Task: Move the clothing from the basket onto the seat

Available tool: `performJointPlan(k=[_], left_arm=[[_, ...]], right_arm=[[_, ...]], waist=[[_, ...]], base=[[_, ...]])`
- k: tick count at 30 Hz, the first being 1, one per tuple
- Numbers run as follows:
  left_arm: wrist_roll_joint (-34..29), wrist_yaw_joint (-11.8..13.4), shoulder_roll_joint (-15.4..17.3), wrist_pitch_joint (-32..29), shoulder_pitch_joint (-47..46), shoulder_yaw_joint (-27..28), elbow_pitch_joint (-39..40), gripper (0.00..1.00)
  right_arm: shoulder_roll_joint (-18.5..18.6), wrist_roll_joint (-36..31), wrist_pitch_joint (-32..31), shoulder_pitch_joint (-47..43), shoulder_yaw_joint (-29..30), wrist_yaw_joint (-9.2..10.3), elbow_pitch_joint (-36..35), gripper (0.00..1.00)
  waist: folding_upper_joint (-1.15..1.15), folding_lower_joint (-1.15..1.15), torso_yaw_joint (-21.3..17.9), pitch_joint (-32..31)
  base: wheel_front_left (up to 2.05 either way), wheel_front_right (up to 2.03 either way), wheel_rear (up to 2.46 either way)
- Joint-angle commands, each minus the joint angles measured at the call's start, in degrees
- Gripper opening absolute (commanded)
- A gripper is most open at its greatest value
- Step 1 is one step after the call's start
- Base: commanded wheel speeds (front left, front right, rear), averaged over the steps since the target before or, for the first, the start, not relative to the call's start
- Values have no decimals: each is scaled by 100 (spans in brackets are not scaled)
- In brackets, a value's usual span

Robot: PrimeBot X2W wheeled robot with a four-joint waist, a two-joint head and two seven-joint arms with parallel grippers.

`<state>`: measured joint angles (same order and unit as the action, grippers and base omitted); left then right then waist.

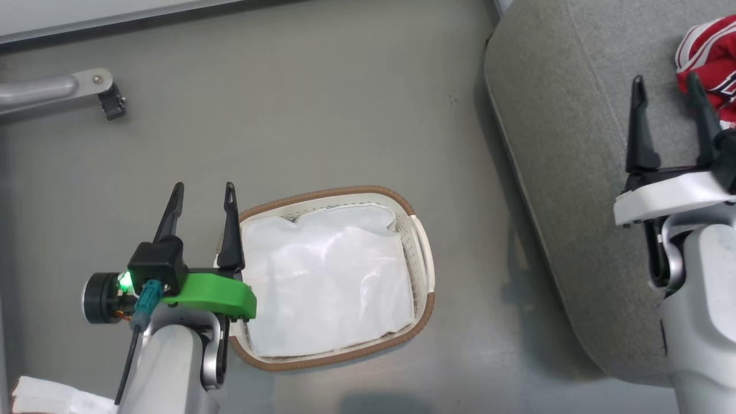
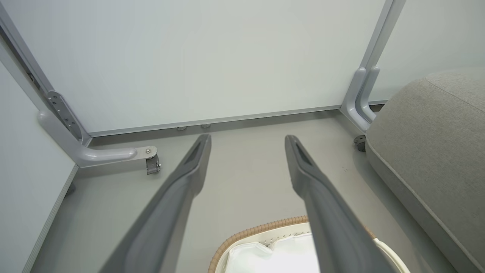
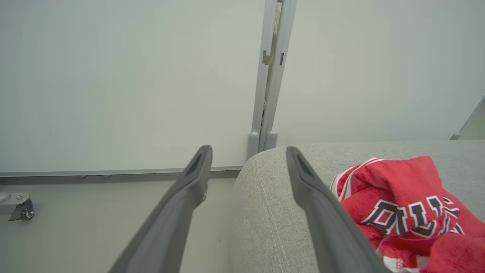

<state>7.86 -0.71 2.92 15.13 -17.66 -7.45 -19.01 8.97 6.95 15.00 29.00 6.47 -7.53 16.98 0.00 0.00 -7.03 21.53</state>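
Hovering with its two long dark fingers spread wide and nothing between them, the right claw (image 1: 665, 81) hangs above the seat (image 1: 563, 149). It is just beside the clothing (image 3: 401, 197), which lies crumpled on the cushion by the claw's right finger. The left claw (image 1: 204, 188) is also wide and empty. It is poised at the left end of the basket (image 1: 345, 192), with one finger lined up over the rim in the head view.

By the look of it, the carrying step is finished. No red shows in the basket, only the white sheet (image 1: 328, 276), though whether anything lies beneath it cannot be told. The next move likely calls for lifting the right arm clear without catching a fold of fabric.

The clothing is a soft red knit heaped in loose folds, with black white-edged letters and red-white striped trim. A patch of white shows at its lower edge. The seat is coarse grey upholstery, rounded at the edge, with a seam along it. The basket is oval, its white plastic walls perforated and its rim a brown woven pattern. The sheet is thin and wrinkled. The floor (image 1: 322, 115) is smooth, dull grey.
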Motion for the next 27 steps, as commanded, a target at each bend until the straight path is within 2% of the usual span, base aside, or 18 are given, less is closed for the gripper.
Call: performJointPlan(k=[1,8,17,27], left_arm=[[21,50,5,2,142,33,45,100],[81,230,6,2,492,176,234,100],[150,216,7,2,949,276,246,100],[220,151,6,2,1431,398,284,100]], right_arm=[[-51,25,27,-145,-69,8,6,100],[-298,-50,27,-410,-401,8,4,100],[-484,-82,27,-814,-557,8,223,100],[-550,-35,27,-1306,-750,8,363,100]], waist=[[0,0,299,-280],[0,0,583,-604],[0,0,729,-1070],[0,0,714,-1526]], base=[[0,0,0],[0,0,0],[0,0,0],[0,0,0]])
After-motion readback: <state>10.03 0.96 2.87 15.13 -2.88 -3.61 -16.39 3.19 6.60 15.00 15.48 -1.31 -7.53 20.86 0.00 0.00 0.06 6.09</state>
